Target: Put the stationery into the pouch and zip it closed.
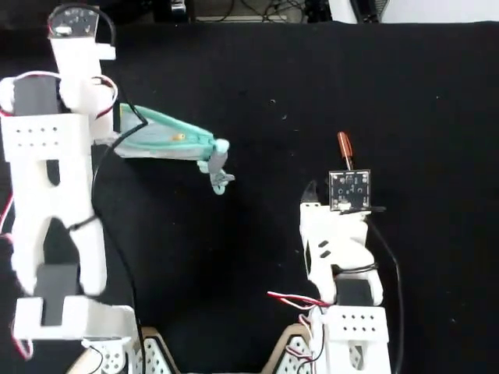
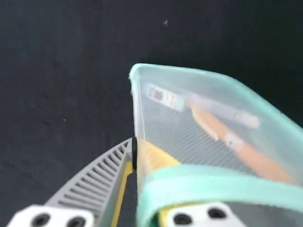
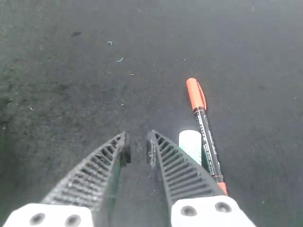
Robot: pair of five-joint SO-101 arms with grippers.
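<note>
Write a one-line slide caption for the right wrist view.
Right gripper, slightly open and empty, over the black table, an orange pen and a small pale item beside it.

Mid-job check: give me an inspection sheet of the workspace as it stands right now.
Surface: black cloth, a few lint specks.
Job's things: pouch gripped at one edge, with an orange item and a white item inside; zip state unclear. Pen and pale stick lie side by side on the cloth, outside the pouch.
Clutter: nothing seen.
Grippers: left tool shut on the pouch; right tool slightly open, empty, beside the pen.
Cables: black lead by the right arm; red and white wires at its base.
Surroundings: cords beyond the cloth's far edge.
</note>
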